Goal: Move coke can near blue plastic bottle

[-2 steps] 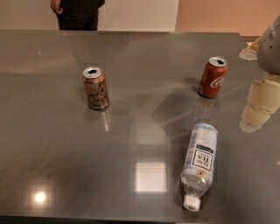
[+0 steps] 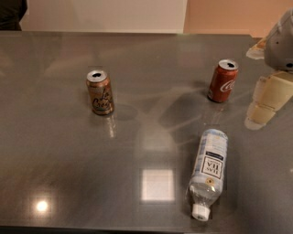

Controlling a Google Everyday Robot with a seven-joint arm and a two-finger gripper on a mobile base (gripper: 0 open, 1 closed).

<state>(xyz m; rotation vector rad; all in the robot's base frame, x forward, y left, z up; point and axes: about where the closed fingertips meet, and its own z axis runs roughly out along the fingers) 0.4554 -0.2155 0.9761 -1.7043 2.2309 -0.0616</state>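
Observation:
The coke can (image 2: 223, 81) is red with white script and a silver top. It stands upright at the right rear of the grey table (image 2: 55, 160). The blue plastic bottle (image 2: 209, 172) is clear with a pale label and a white cap. It lies on its side nearer the front, cap pointing to the front edge, well apart from the can. My gripper (image 2: 262, 113), cream-coloured, hangs at the right edge of the view, to the right of the coke can and a little in front of it, holding nothing that shows.
A brown-orange can (image 2: 100, 93) with dark swirly lettering stands upright at the left middle of the table. A person's dark clothing (image 2: 11, 13) shows beyond the far left corner. Ceiling lights reflect on the tabletop near the front.
The dark-clothed person behind the table has moved to the left. The cans, the bottle and my gripper stay about where they were.

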